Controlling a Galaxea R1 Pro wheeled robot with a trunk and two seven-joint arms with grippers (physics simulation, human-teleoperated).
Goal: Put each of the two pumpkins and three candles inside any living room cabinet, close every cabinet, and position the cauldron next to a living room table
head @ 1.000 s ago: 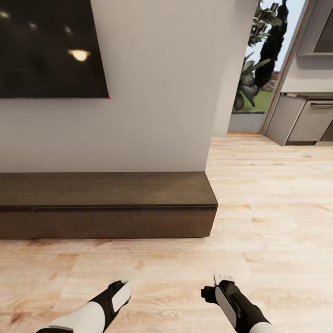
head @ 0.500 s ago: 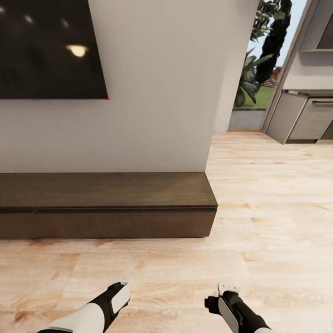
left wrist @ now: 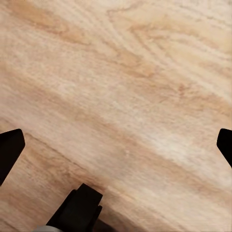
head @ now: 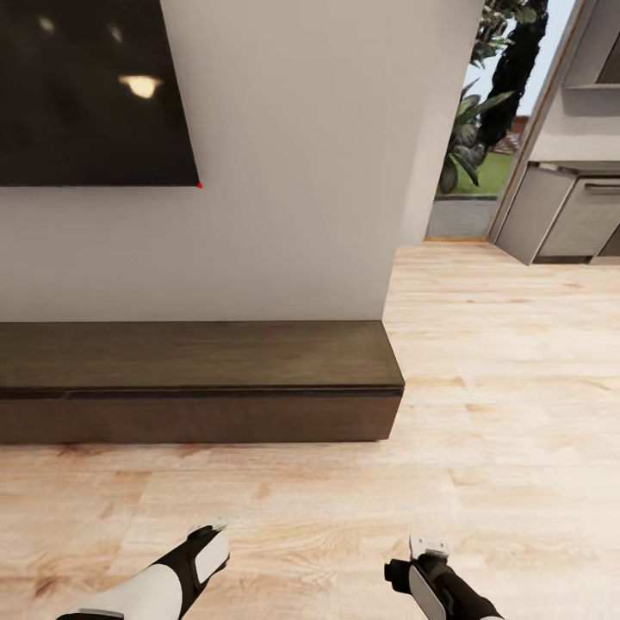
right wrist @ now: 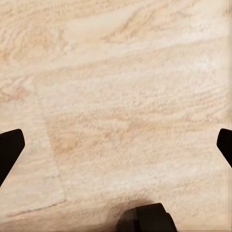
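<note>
Long low dark-brown wooden cabinet (head: 198, 379): rigid, handleless; grip drawer front's top edge. Both tools spread apart, empty.

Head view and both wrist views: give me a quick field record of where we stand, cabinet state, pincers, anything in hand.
cabinet: long low dark-brown console against the white wall, front flush, looks closed
cabinet top: bare, nothing on it
tv screen: dark panel on the wall above the cabinet
left pincer: open, empty, over the wood floor
right pincer: open, empty, over the floor
kitchen units: grey, past the wall's corner
task items: none in these views
</note>
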